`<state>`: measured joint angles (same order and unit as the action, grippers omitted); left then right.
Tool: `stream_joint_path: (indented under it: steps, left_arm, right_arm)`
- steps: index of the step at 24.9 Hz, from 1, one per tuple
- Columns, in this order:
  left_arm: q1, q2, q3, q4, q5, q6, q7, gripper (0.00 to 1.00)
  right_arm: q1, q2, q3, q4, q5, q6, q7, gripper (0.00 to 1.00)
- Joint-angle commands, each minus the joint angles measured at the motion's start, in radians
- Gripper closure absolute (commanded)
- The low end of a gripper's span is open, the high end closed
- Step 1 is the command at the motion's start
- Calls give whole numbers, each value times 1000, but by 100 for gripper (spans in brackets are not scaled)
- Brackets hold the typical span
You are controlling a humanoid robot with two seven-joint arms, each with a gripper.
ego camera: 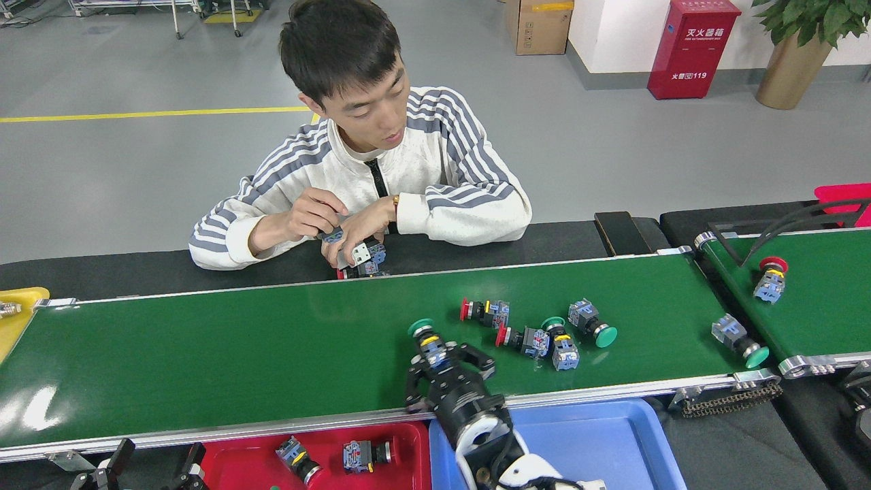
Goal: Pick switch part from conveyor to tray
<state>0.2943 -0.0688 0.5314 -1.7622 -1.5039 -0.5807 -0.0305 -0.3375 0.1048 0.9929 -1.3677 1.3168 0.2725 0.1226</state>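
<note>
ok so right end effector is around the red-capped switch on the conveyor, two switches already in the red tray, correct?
Not quite. In the head view the right end effector is around the green-capped switch on the conveyor, not a red-capped one. The red-capped switches lie further right, untouched. Two switches in the red tray is right.

Single head view, mounted high, looking forward and down across the conveyor. Near edge takes in the red tray and blue tray close below. Far side reaches a seated person, then open grey floor and a red cabinet. No second view to overlap.
</note>
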Motion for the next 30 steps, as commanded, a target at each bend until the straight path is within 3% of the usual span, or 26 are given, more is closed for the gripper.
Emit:
stream_joint_path:
  steps: [1, 5, 8, 13, 16, 23, 30]
  left_arm:
    - [-1, 9, 7, -14, 5, -2, 3, 0]
    - [-1, 9, 4, -13, 5, -2, 3, 0]
    - [-1, 9, 7, -14, 5, -2, 1, 0]
    - [2, 12, 9, -14, 5, -5, 1, 0]
    - [-9, 17, -8, -14, 5, -8, 0, 0]
    - [-98, 21, -197, -14, -2, 9, -8, 0]
    - [-130, 17, -268, -13, -62, 61, -28, 0]
  right_arm:
    - [-6, -16, 82, -47, 10, -4, -20, 0]
    - [2, -16, 96, -47, 7, -35, -21, 0]
    - [20, -20, -11, -56, 6, -29, -32, 0]
    - [287, -62, -382, -185, 10, 60, -155, 0]
    - [390, -103, -476, -222, 10, 139, -207, 0]
    - [289, -99, -462, -162, 15, 166, -170, 0]
    - [95, 50, -379, 107, 30, 169, -110, 0]
